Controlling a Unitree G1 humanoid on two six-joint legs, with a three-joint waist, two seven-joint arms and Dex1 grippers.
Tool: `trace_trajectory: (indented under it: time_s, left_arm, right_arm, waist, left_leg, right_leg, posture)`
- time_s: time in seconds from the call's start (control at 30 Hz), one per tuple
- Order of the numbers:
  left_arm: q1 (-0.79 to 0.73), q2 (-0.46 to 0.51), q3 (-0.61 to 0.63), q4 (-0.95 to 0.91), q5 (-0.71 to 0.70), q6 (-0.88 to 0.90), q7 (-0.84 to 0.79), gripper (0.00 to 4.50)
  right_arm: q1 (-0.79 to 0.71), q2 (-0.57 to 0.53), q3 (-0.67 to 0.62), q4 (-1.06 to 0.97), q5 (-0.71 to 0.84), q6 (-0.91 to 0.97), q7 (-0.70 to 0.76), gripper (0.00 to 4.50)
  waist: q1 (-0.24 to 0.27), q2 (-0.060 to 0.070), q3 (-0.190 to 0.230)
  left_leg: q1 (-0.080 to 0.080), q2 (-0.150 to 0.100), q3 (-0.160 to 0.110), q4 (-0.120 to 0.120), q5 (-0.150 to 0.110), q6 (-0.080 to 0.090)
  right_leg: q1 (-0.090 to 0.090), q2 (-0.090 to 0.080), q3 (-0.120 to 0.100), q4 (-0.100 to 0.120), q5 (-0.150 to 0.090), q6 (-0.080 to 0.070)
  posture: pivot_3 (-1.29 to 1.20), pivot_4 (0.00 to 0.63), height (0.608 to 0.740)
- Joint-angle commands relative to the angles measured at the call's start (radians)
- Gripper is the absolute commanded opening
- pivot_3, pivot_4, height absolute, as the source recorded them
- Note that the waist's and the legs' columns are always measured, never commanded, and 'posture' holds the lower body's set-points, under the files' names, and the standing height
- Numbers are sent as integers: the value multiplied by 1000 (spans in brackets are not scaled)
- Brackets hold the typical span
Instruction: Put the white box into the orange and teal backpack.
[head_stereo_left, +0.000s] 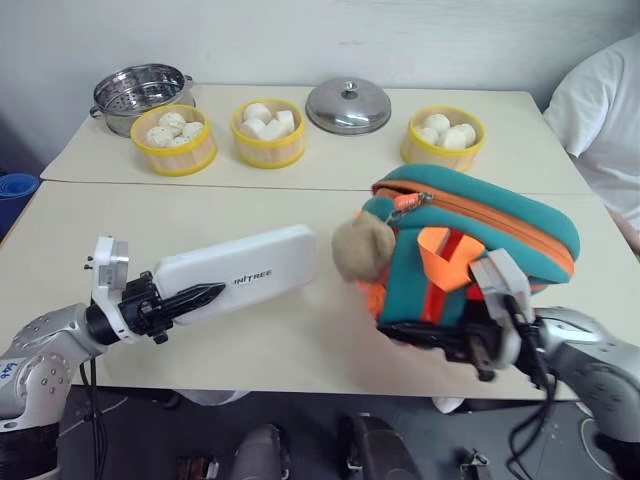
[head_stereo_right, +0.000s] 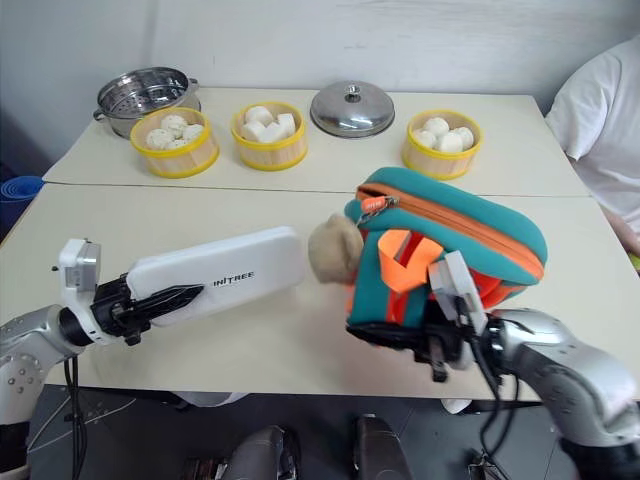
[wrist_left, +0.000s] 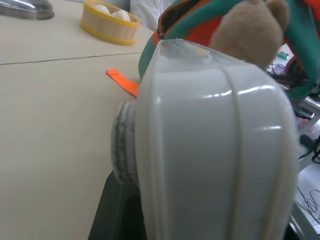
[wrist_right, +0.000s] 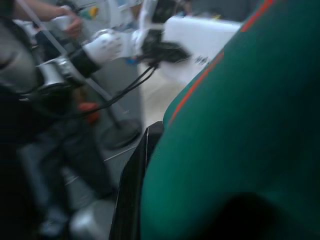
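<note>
The white box (head_stereo_left: 240, 270) is a long flat case with dark lettering, held level over the table's front left. My left gripper (head_stereo_left: 190, 297) is shut on its near end. Its far end reaches close to the tan bear head (head_stereo_left: 362, 247) on the orange and teal backpack (head_stereo_left: 490, 225). The backpack stands tilted at the front right, teal top up, with its orange zipper trim running across it. My right gripper (head_stereo_left: 445, 340) is shut on the backpack's lower edge. In the right wrist view teal fabric (wrist_right: 240, 125) lies over one finger, with the box (wrist_right: 200, 37) beyond it.
Three yellow-rimmed bowls of buns (head_stereo_left: 173, 138) (head_stereo_left: 268, 130) (head_stereo_left: 442, 135) stand along the back. A steel steamer pot (head_stereo_left: 140, 95) and a metal lid (head_stereo_left: 348, 107) stand there too. A person in white (head_stereo_left: 600, 110) sits at the far right. The table's front edge (head_stereo_left: 280, 385) runs just below both grippers.
</note>
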Motion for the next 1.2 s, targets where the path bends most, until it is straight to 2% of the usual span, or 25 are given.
trace_trajectory:
  time_s: [0.03, 0.13, 0.3, 0.43, 0.57, 0.77, 0.87, 0.97, 1.1, 1.2]
  left_arm:
    - [-39, -10, 79, -67, -122, 13, 29, 1527]
    - [-133, -27, 81, -131, -216, 43, 104, 1527]
    - [-318, -63, -45, -129, -155, -3, 131, 1527]
    - [-459, -75, -211, -64, -4, -86, 60, 1527]
    - [-538, -99, -308, 29, 113, -178, 0, 1527]
    - [-705, -71, -499, 108, 283, -173, -86, 1527]
    - [-828, -47, -652, 137, 406, -111, -123, 1527]
    - [-944, -141, -727, 204, 480, -105, -77, 1527]
    - [-1091, -384, -800, 433, 591, -208, 0, 1527]
    - [-1147, -583, -754, 657, 604, -312, 89, 1527]
  right_arm:
    - [57, -117, -112, 36, 40, 61, 97, 18]
    - [74, -201, -154, 145, -34, 62, 149, 18]
    - [28, -222, -144, 251, -117, 22, 187, 18]
    - [-12, -218, -124, 305, -173, -7, 226, 18]
    - [-27, -202, -118, 306, -185, -5, 238, 18]
    - [-21, -169, -121, 276, -185, 6, 204, 18]
    - [-19, -157, -124, 259, -181, 11, 183, 18]
    - [-24, -139, -119, 249, -182, 8, 166, 18]
    - [-35, -98, -95, 242, -197, -13, 156, 18]
    - [-45, -77, -69, 250, -231, -49, 164, 18]
  waist:
    - [4, 0, 0]
    - [13, -4, 2]
    - [14, -3, 1]
    - [14, -3, 1]
    - [6, -4, 1]
    - [7, -5, 2]
    - [8, -5, 3]
    - [12, -5, 2]
    - [30, -6, 3]
    - [29, -6, 3]
  left_leg:
    - [0, 0, 0, 0, 0, 0]
    - [-1, 0, -1, 1, 0, 1]
    - [0, -1, -1, 0, 0, 1]
    - [-1, -1, 0, 1, 1, 0]
    - [-1, -1, 2, 2, 4, -4]
    - [-1, -1, 2, 2, 4, -4]
    - [-1, -1, 2, 2, 4, -5]
    - [-1, -1, 2, 3, 4, -5]
    - [-2, -1, 2, 5, 4, -4]
    - [-3, -2, 3, 5, 4, -3]
  right_leg:
    - [0, 0, 0, 0, 0, 0]
    - [0, -1, -1, -1, 0, 0]
    - [2, -1, -2, -1, 0, 0]
    - [2, 1, -2, -2, 1, 1]
    - [2, 3, 0, -2, 1, 2]
    - [2, 3, 1, -2, 2, 4]
    - [2, 3, 1, -1, 1, 5]
    - [2, 3, 2, -2, 1, 5]
    - [2, 3, 2, -1, 1, 6]
    - [1, 4, 3, -2, 1, 7]
  posture:
    - [0, 150, 740]
    - [0, 150, 740]
    - [0, 150, 740]
    - [0, 150, 740]
    - [0, 150, 740]
    - [0, 150, 740]
    - [0, 150, 740]
    - [0, 150, 740]
    - [0, 150, 740]
    - [0, 150, 740]
